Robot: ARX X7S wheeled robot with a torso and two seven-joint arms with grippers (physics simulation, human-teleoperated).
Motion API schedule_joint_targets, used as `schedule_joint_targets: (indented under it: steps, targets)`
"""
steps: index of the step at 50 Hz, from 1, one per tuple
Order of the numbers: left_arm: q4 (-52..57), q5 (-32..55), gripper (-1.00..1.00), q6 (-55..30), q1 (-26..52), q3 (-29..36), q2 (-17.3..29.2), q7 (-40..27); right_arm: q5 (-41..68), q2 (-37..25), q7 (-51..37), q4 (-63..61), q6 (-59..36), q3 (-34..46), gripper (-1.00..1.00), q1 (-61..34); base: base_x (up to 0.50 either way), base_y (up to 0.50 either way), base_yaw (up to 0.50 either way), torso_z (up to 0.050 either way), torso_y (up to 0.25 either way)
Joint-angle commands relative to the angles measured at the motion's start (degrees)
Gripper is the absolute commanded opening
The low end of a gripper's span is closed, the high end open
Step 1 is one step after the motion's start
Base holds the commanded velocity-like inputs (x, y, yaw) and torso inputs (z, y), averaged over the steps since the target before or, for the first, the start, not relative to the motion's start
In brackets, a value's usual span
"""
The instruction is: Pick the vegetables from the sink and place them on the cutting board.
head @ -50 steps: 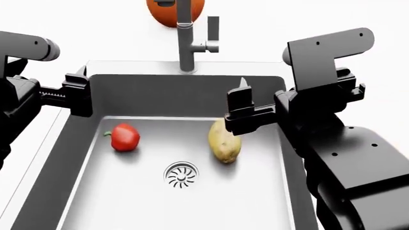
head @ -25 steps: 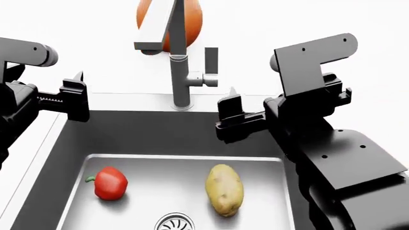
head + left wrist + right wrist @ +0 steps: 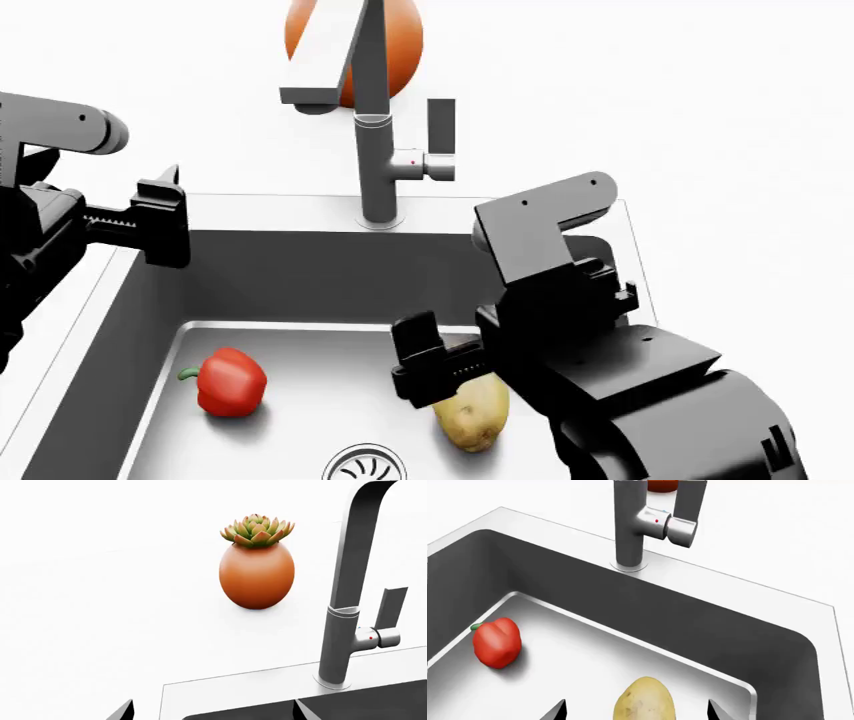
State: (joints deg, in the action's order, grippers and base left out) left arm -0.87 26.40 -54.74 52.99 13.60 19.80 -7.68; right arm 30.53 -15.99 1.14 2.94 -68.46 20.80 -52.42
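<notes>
Two vegetables lie on the floor of the grey sink (image 3: 307,270). The red bell pepper (image 3: 230,382) (image 3: 496,643) is on the left and the speckled potato (image 3: 477,415) (image 3: 644,700) on the right. My right gripper (image 3: 427,365) (image 3: 636,711) hangs open well above the potato, one fingertip showing on each side of it and neither touching it. My left gripper (image 3: 163,215) (image 3: 212,712) is open and holds nothing. It hovers over the sink's back left corner, well above the pepper. The cutting board is out of view.
A tall steel faucet (image 3: 376,150) (image 3: 630,525) rises behind the sink's back rim. An orange-red round pot with a succulent (image 3: 257,575) (image 3: 387,40) stands on the white counter behind it. The round slotted drain (image 3: 363,462) lies between the vegetables, nearer the front.
My right arm has dropped from above the sink's back rim but is still above the basin, over the potato. The left arm has barely moved. The head view shifted before half a second ago, then held.
</notes>
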Motion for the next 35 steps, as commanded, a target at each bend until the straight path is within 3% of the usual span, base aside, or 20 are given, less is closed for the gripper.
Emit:
schedule_joint_targets:
  steps: [1, 24, 27, 35]
  targets:
    - [-0.4, 0.2, 1.00, 0.6, -0.9, 0.3, 0.2, 0.5, -1.8, 2.7, 1.4, 10.5, 1.7, 4.2, 1.00, -0.9, 0.00, 0.00, 0.00, 0.000, 0.000]
    - [-5.1, -0.8, 1.00, 3.8, -1.2, 2.1, -0.6, 1.5, -9.6, 12.1, 11.1, 55.6, 27.8, 10.4, 1.00, -10.4, 0.00, 0.00, 0.00, 0.000, 0.000]
    - [-3.5, -0.4, 1.00, 3.1, -2.0, 2.0, -0.3, 1.3, -9.7, 11.5, 10.2, 53.4, 28.0, 10.8, 1.00, -7.6, 0.00, 0.00, 0.00, 0.000, 0.000]
    - [-1.4, 0.2, 1.00, 2.1, -3.0, 1.7, 0.3, 0.9, -10.0, 15.9, 10.8, 70.6, 40.5, 12.7, 1.00, -10.3, 0.00, 0.00, 0.00, 0.000, 0.000]
